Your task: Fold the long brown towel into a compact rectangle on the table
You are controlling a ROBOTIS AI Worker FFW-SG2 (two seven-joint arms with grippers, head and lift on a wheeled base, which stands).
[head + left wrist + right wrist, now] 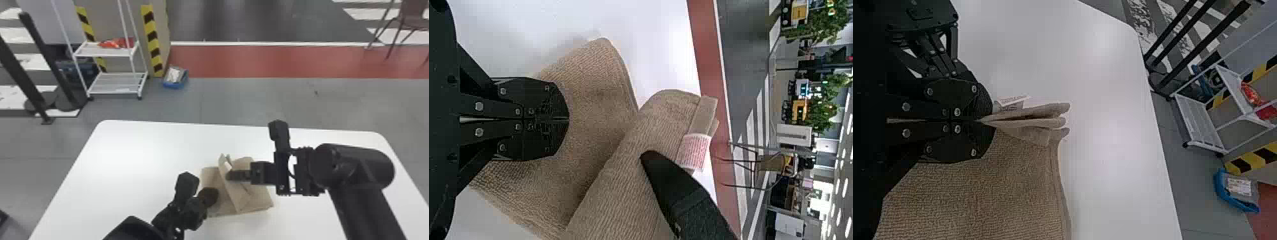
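folding job: it looks partly done. next, the standing flap may need to go down on the flat part and be smoothed.
towel: the long brown ribbed cloth towel (257,198) is on the smooth white tabletop (127,159), near the middle from side to side. some of it lies flat, and a flap stands up.
right tool: the black two-fingered right tool (987,120) pinches layers of the flap, close to a small white tag (1013,100).
left tool: the black two-fingered left tool (568,119) is over the flat part, fingers pressed together, with no cloth seen between them. it may be there to hold the towel down.
towel feel: likely light, soft and floppy, not slippery, and not a thing that breaks. it should bend easily, but thick layers could spring open.
best grab spot: the edge by the tag, with all the layers in one pinch. a pinch on just the top layer could let the others slide out.
blue box: the shallow blue plastic box (169,85) on the floor has pale, crinkly stuff (175,75) in it. i cannot tell what.
white rack: the white metal rack (102,55) has a red and orange thing (116,43) on its top shelf.
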